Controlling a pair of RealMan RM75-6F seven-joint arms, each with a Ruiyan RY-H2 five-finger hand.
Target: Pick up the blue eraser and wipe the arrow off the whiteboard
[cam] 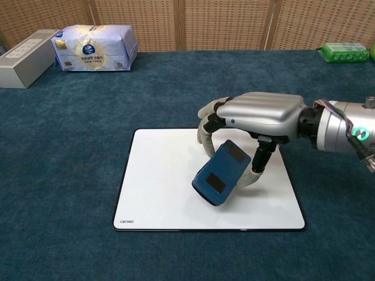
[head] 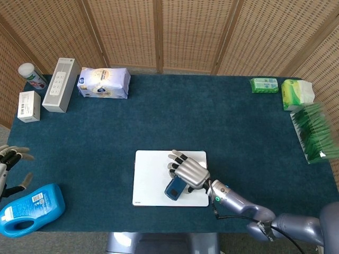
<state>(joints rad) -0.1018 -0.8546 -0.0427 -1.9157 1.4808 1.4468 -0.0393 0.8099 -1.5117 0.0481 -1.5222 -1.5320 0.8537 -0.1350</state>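
Blue and rectangular, the plastic eraser (cam: 221,180) sits tilted in the grip of the silver right hand (cam: 253,120), its lower corner pressed toward the flat white rectangular whiteboard (cam: 161,190). The thumb is on one side and the curled fingers (cam: 206,120) on the other, so the hand holds the eraser firmly above the middle of the board. In the head view the same right hand (head: 189,171) covers the right half of the whiteboard (head: 151,177), with the eraser (head: 174,188) showing below its knuckles. No drawn arrow shows on the bare white surface, though the part under the eraser and hand is hidden, so I cannot tell whether any trace lies there.

The whiteboard lies on the dark teal carpeted table (head: 222,127), near its front edge. At the far left edge of the head view the left hand (head: 10,166) hovers with its fingers spread wide, holding nothing, just above a bright blue plastic detergent jug (head: 29,209) lying on its side.

Along the back left of the table stand a white round canister (head: 32,75), a small white box (head: 29,106), a long grey-white power strip box (head: 61,84) and a soft white-and-blue tissue pack (head: 103,82). At the back right are a small green packet (head: 264,84), a green tissue pack (head: 296,93) and a row of green sachets (head: 315,132).
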